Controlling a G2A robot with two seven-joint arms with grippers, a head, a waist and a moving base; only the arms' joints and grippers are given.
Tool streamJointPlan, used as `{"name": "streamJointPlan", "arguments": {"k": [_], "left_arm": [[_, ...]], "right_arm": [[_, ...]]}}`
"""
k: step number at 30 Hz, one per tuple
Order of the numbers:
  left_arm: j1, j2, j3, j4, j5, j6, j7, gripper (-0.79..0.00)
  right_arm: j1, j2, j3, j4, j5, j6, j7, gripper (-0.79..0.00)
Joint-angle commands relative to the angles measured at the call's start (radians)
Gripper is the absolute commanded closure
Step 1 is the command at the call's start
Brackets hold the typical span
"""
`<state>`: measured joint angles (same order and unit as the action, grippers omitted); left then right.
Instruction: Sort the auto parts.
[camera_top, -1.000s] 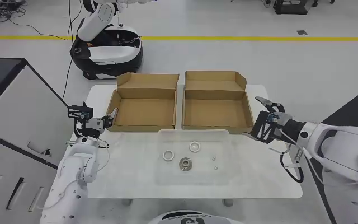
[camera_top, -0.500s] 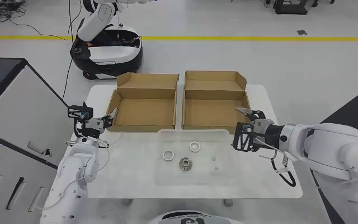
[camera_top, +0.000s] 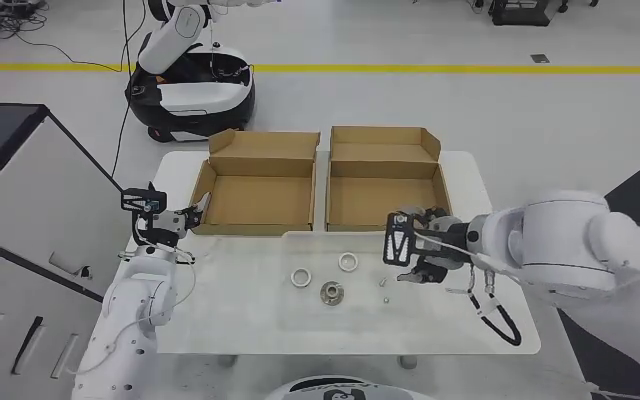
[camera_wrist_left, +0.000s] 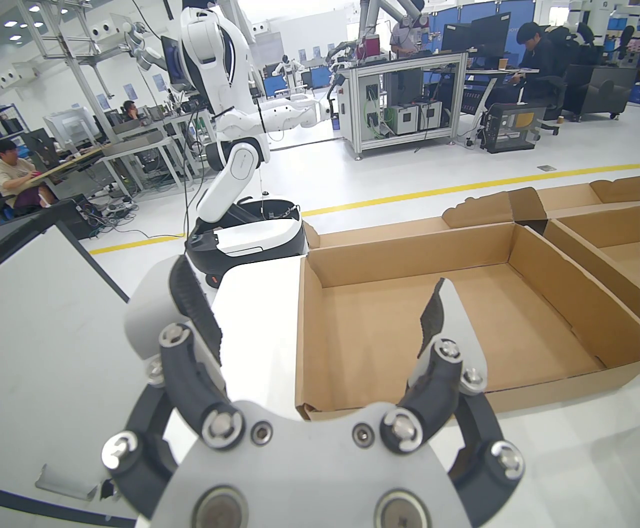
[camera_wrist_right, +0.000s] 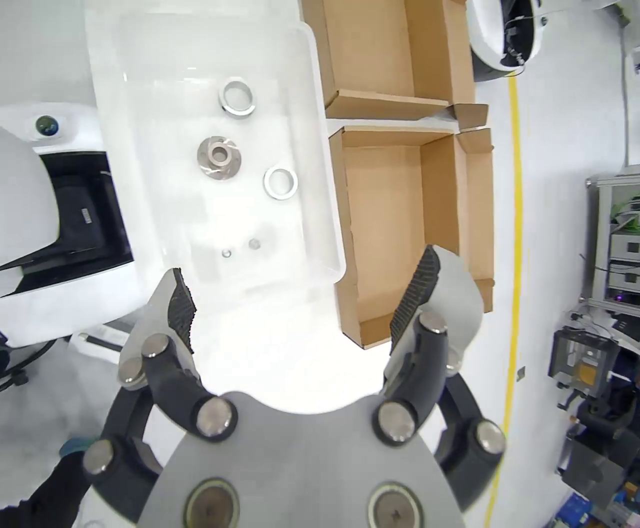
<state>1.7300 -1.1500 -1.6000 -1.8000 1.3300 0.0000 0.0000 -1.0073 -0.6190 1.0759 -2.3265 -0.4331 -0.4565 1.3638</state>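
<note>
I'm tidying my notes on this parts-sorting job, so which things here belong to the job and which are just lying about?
Job:
tray
in it: ring, another ring, flanged hub, small bits
left box and right box, both empty

Lying about:
second robot beyond the table
yellow line on the floor

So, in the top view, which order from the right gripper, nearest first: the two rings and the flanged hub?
From the right gripper:
1. Back ring, near the far rim of the tray.
2. Flanged hub, mid-tray.
3. Left ring, farthest left.
</note>
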Motion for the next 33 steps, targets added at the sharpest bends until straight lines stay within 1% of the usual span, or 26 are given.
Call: {"name": "streamJointPlan", "arguments": {"k": [1,4,7,14,23,33], "left_arm": [[0.000,0.000,0.000,0.000,0.000,0.000,0.000,-0.785],[0.000,0.000,0.000,0.000,0.000,0.000,0.000,-0.785],[0.000,0.000,0.000,0.000,0.000,0.000,0.000,-0.785],[0.000,0.000,0.000,0.000,0.000,0.000,0.000,-0.785],[0.000,0.000,0.000,0.000,0.000,0.000,0.000,-0.785],[0.000,0.000,0.000,0.000,0.000,0.000,0.000,-0.785]], "right_arm": [[0.078,0.005,-0.073,0.020,0.038,0.025,0.025,-0.785],[0.155,0.007,-0.165,0.053,0.073,0.051,0.051,-0.785],[0.211,0.004,-0.248,0.083,0.087,0.066,0.066,-0.785],[0.284,-0.012,-0.389,0.150,0.075,0.061,0.061,-0.785],[0.313,-0.044,-0.470,0.227,0.069,0.043,0.039,-0.785],[0.289,-0.067,-0.524,0.272,0.030,0.041,0.036,-0.785]]}}
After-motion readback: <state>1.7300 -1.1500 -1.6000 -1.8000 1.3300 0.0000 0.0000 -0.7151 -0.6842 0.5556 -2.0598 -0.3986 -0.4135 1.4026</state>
